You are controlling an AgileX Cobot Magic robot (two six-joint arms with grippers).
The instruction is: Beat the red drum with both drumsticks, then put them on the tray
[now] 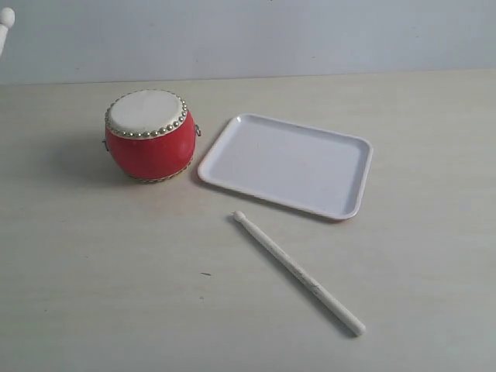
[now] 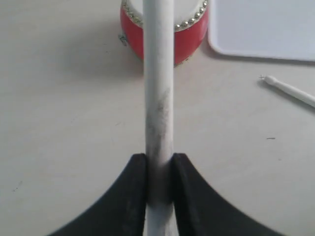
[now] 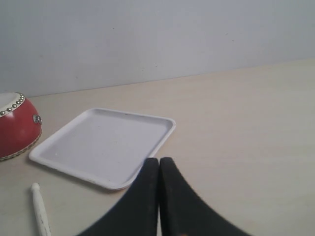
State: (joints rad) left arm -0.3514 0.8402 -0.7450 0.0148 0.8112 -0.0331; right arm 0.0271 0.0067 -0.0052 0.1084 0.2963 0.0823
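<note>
1. Red lacquer, gold studs and a cream skin mark the red drum (image 1: 147,143). It sits on the pale table (image 1: 93,271) just beside the tray (image 1: 288,163), seemingly not touching it.
2. The left gripper (image 2: 159,177) is clamped on the held drumstick (image 2: 158,98), its black fingers pinching the round shaft from both sides. The shaft points towards the drum, and the exterior view catches only its rounded tip in the top-left corner.
3. The right gripper (image 3: 159,167) has its fingers pressed together with nothing between them, above the table on the tray's near side.
4. The loose drumstick (image 1: 298,271) lies flat in front of the tray, apart from its rim, with the small tip nearest the drum and the thicker butt farthest away.
5. The step in hand is probably fetching this second stick. The right jaws should spread first, straddle the shaft squarely towards the butt and well away from the tray's rim, then close firmly so the tip swings free.
6. The sticks are smooth, thin and tapered, so they are likely to roll if nudged. The tray is glossy white plastic with rounded corners and a low lip. The drum is squat and barrel-shaped.
</note>
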